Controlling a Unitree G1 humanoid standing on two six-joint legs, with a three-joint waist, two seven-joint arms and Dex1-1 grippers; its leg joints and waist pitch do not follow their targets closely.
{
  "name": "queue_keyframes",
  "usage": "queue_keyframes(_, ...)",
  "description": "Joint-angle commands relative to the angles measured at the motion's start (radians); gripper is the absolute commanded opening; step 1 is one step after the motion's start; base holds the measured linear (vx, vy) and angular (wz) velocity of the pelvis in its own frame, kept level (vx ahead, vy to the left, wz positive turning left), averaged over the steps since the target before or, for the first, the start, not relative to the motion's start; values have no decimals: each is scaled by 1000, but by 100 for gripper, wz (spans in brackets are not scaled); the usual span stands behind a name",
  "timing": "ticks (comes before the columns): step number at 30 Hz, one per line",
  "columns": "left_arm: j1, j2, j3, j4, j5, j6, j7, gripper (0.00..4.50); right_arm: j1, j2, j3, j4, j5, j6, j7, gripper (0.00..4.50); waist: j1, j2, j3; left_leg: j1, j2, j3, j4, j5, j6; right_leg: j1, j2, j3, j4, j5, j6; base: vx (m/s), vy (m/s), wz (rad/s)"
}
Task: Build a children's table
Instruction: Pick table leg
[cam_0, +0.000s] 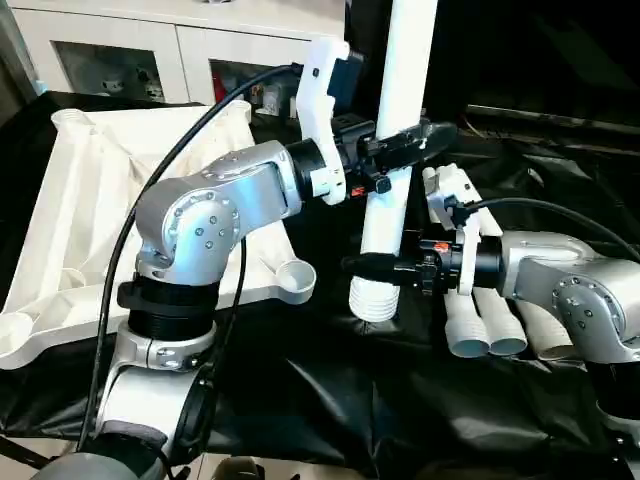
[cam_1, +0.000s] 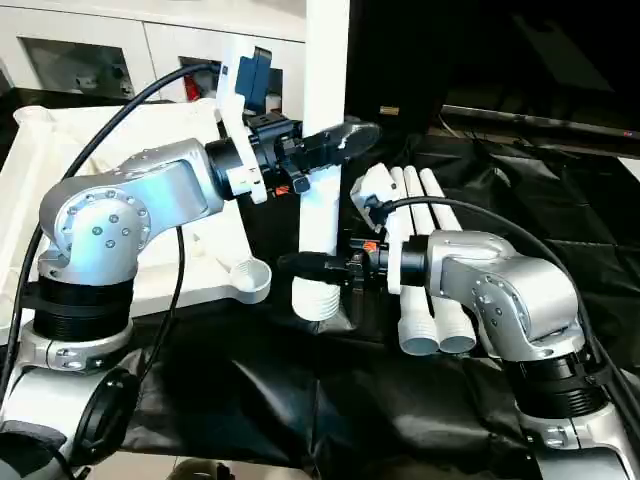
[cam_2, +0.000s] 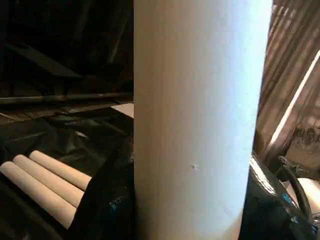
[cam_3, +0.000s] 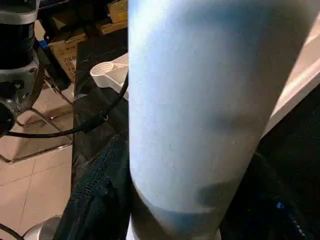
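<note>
A long tapered white plastic tube leg (cam_0: 392, 190) stands upright above the black-covered bench (cam_0: 330, 400), its ribbed threaded end (cam_0: 373, 300) lowest, just beside a round corner socket (cam_0: 295, 280) of the white plastic rectangular tabletop (cam_0: 90, 190), which lies underside up on the bench's left part. The left gripper (cam_0: 405, 143) is clenched around the leg's middle, its black fingers on either side of the tube. The right gripper (cam_0: 375, 266) grasps the same leg lower down, just above the ribbed end. Three more white tube legs (cam_0: 485, 325) lie side by side on the black cover beneath the right forearm. White cabinets (cam_0: 130, 50) stand behind the bench
</note>
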Motion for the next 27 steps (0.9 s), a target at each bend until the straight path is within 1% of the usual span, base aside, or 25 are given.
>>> queue_keyframes(1, -18, 7, 17, -18, 1, 5, 1, 180, 0, -4, -2, -2, 2, -2, 5, 193, 1, -9, -82, 15, 28, -2, -58, -141, -15, 54, -74, 44, -81, -244, -124, 0, 0, 0)
queue_keyframes(5, -22, 7, 21, -15, -1, 4, 3, 180, 4, -7, 2, -6, -7, -13, 5, 193, 1, -8, -83, 14, 28, -2, -58, -140, -15, 55, -75, 45, -81, -242, -124, 0, 0, 0)
queue_keyframes(7, -24, 9, 22, -14, -4, 3, 3, 180, 5, -7, 7, -7, -16, -22, 1, 193, 2, -5, -83, 15, 29, -3, -59, -140, -15, 54, -74, 44, -79, -231, -129, 0, 0, 0)
queue_keyframes(8, -24, 9, 22, -14, -4, 3, 3, 180, 5, -7, 7, -7, -16, -22, 1, 193, 1, -7, -83, 15, 28, -2, -58, -141, -16, 55, -74, 44, -79, -230, -129, 0, 0, 0)
queue_keyframes(11, -25, 11, 21, -11, -6, 2, 1, 180, 7, -5, 10, -5, -27, -30, -6, 193, 1, -7, -83, 15, 28, -2, -58, -142, -17, 55, -74, 44, -79, -233, -128, 0, 0, 0)
queue_keyframes(13, -28, 13, 21, -8, -6, -1, 0, 180, 2, 6, -9, 4, -4, -7, -15, 193, 1, -6, -83, 15, 28, -2, -58, -142, -16, 55, -74, 44, -80, -232, -130, 0, 0, 0)
queue_keyframes(15, -30, 16, 18, -8, 10, -14, 11, 180, 0, 9, -14, 8, -2, -6, -19, 193, 1, -7, -83, 15, 28, -2, -58, -143, -16, 55, -74, 44, -79, -232, -131, 0, 0, 0)
queue_keyframes(16, -31, 15, 21, -10, 5, -11, 10, 180, 0, 9, -15, 9, -4, -8, -21, 193, 1, -6, -83, 15, 28, -2, -59, -144, -17, 55, -74, 44, -79, -233, -131, 0, 0, 0)
queue_keyframes(17, -31, 13, 26, -13, -4, -7, 10, 236, 0, 11, -16, 9, -7, -10, -25, 193, 1, -7, -83, 15, 28, -2, -58, -143, -16, 55, -74, 44, -80, -233, -131, 0, 0, 0)
queue_keyframes(18, -31, 12, 27, -14, -7, -5, 9, 250, 0, 11, -16, 9, -8, -10, -26, 193, 1, -6, -83, 14, 28, -3, -59, -141, -17, 55, -74, 44, -79, -229, -132, 0, 0, 0)
queue_keyframes(20, -20, 7, 43, -31, -54, 36, 4, 253, 6, 30, -27, 12, -13, -26, -51, 193, 1, -6, -84, 14, 27, -2, -58, -136, -21, 56, -75, 44, -77, -222, -138, 0, 0, 0)
queue_keyframes(21, -19, 5, 44, -32, -56, 37, 7, 262, 7, 33, -29, 12, -13, -29, -55, 193, 1, -6, -84, 15, 28, -2, -58, -136, -22, 55, -75, 44, -77, -220, -141, 0, 0, 0)
queue_keyframes(22, -13, 4, 46, -34, -56, 34, 7, 278, 10, 40, -33, 11, -12, -32, -63, 193, 2, -3, -83, 14, 27, -3, -58, -142, -22, 55, -75, 43, -77, -224, -142, 0, 0, 0)
queue_keyframes(23, -6, -4, 55, -28, -52, 17, 16, 290, 14, 61, -49, 13, -8, -43, -85, 193, 2, -3, -83, 15, 28, -2, -58, -144, -22, 53, -75, 45, -79, -225, -141, 0, 0, 0)
queue_keyframes(25, -2, -14, 67, -20, -54, 2, 22, 298, 17, 82, -65, 15, -1, -53, -104, 191, 2, -4, -83, 16, 27, -3, -59, -156, -25, 54, -75, 42, -81, -242, -136, 0, 0, 0)
queue_keyframes(26, 3, -35, 91, -9, -66, -26, 29, 309, 21, 110, -88, 19, 11, -66, -127, 191, 4, 0, -82, 15, 27, -3, -60, -157, -25, 53, -77, 44, -81, -241, -138, 0, 0, 0)
queue_keyframes(27, 4, -43, 100, -5, -71, -38, 31, 324, 23, 119, -96, 20, 15, -70, -135, 191, 3, 0, -83, 14, 27, -4, -60, -161, -26, 53, -77, 43, -82, -242, -136, 0, 0, 0)
